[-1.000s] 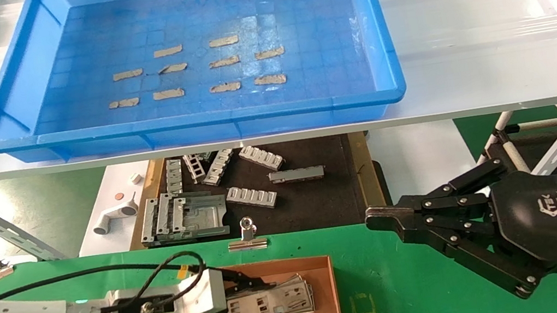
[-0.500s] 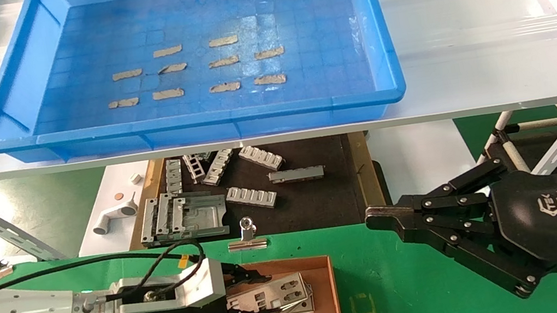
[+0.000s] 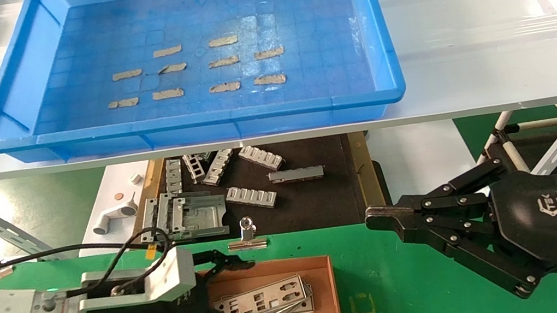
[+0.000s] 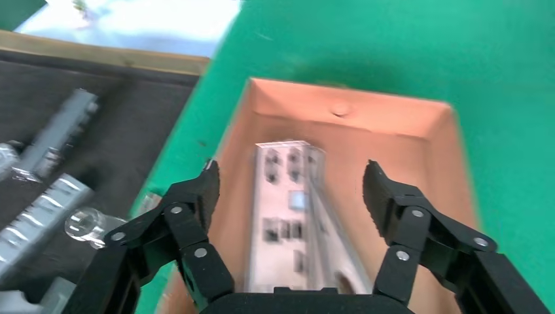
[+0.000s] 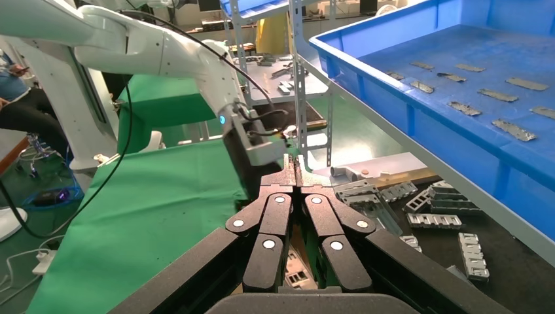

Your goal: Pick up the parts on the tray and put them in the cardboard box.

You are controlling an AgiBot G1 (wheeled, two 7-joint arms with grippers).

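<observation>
Two grippers: the left gripper [image 3: 230, 296] hovers over the near-left end of the cardboard box, jaws spread wide and gripping nothing; the right gripper [image 3: 376, 217] hangs off to the right above the green surface, fingertips pressed together with nothing between them.
Parts [image 3: 261, 300]: silver punched plates lie stacked and slightly fanned inside the box, flat on its floor; the wrist view shows the top plate [image 4: 281, 216] lying lengthwise between the open fingers [image 4: 203, 196], apart from both.
Cardboard box [image 3: 328, 303]: open-topped, on the green surface [image 3: 416, 301] at the robot's front, its left end under the left gripper.
Binder clip [image 3: 247, 238]: on the surface's far edge, just beyond the box.
Dark mat [image 3: 317, 195]: behind the surface, carrying chunky grey ribbed pieces [image 3: 251, 196].
Tray [image 3: 185, 123]: bright blue, on the white shelf [image 3: 471, 39] above and beyond, well apart from the box; only small grey strips [image 3: 224, 87] in rows on its gridded floor.
</observation>
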